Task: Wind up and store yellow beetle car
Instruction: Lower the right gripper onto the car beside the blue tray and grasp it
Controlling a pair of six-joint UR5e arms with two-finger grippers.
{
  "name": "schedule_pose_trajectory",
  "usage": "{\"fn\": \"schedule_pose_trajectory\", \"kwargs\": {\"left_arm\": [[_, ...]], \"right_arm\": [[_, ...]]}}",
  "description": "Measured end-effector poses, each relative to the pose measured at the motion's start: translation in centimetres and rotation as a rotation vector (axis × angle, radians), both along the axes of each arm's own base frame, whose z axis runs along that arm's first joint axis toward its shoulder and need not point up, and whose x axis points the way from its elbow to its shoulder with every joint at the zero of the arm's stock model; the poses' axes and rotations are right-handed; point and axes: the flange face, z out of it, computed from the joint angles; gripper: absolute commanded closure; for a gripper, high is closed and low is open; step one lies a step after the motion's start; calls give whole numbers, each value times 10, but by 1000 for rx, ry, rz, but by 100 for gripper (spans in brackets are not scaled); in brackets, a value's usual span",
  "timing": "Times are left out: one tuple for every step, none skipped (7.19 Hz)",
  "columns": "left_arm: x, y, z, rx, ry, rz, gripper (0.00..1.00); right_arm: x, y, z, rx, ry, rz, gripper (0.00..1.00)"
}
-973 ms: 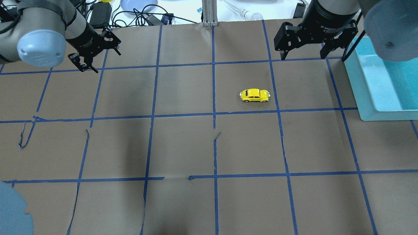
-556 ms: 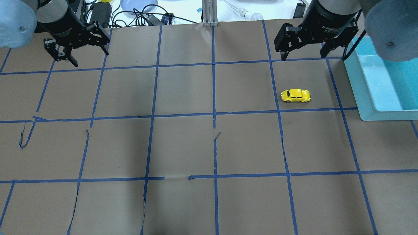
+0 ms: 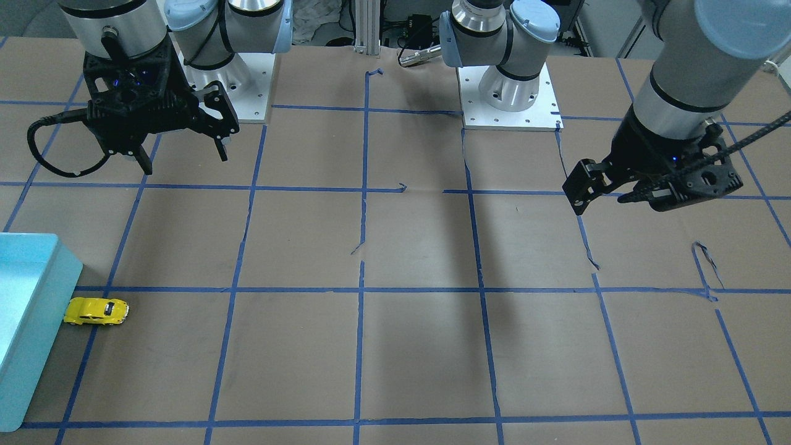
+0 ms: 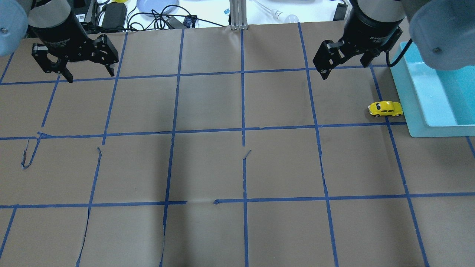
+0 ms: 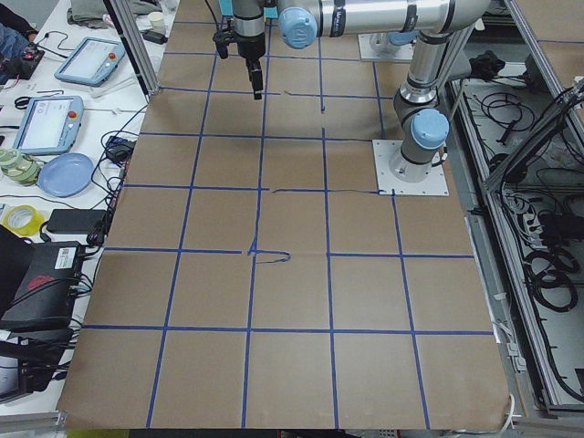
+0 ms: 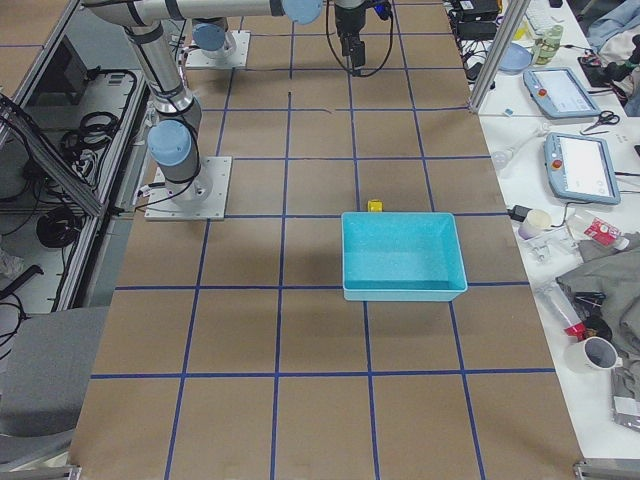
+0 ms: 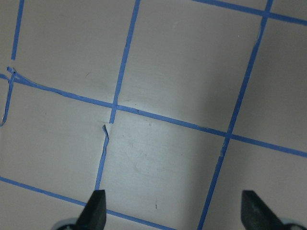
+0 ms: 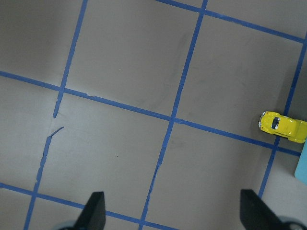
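The yellow beetle car point(image 4: 385, 108) stands on its wheels on the brown table, its nose touching the outer wall of the teal bin point(image 4: 438, 130). It also shows as the car point(image 3: 96, 311) beside the bin point(image 3: 37, 309), and at the right edge of the right wrist view as the car point(image 8: 283, 126). My right gripper point(image 4: 347, 68) hangs open above the table, behind and left of the car, holding nothing. My left gripper point(image 4: 90, 74) hangs open and holding nothing over the far left of the table.
Blue tape lines point(image 4: 243, 129) grid the brown paper, torn and lifted in places point(image 4: 26, 155). Beyond the far table edge lie cables point(image 4: 156, 18), a blue plate point(image 4: 156, 5) and a bulb point(image 4: 289, 16). An aluminium post point(image 4: 237, 15) stands at the middle back.
The car has rolled right, from near the table's middle to the bin's wall. The left arm has swung back and left, turning its gripper. The right gripper has shifted slightly.
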Motion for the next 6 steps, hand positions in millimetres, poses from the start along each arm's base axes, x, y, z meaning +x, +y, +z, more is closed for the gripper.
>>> {"fn": "schedule_pose_trajectory", "kwargs": {"left_arm": [[-19,7,2,-1,1,-56,0],[-40,13,3,1,15,-103,0],[-55,19,5,0,48,-130,0],[-61,26,7,11,68,-135,0],[-64,32,7,36,63,-127,0],[-66,36,7,50,61,-122,0]], "right_arm": [[-15,-11,-7,9,8,69,0],[-26,-21,-14,17,18,159,0],[-37,-34,-29,26,32,303,0],[-55,-51,-46,33,45,439,0],[-83,-69,-66,41,50,558,0],[-111,-83,-86,56,45,674,0]]}}
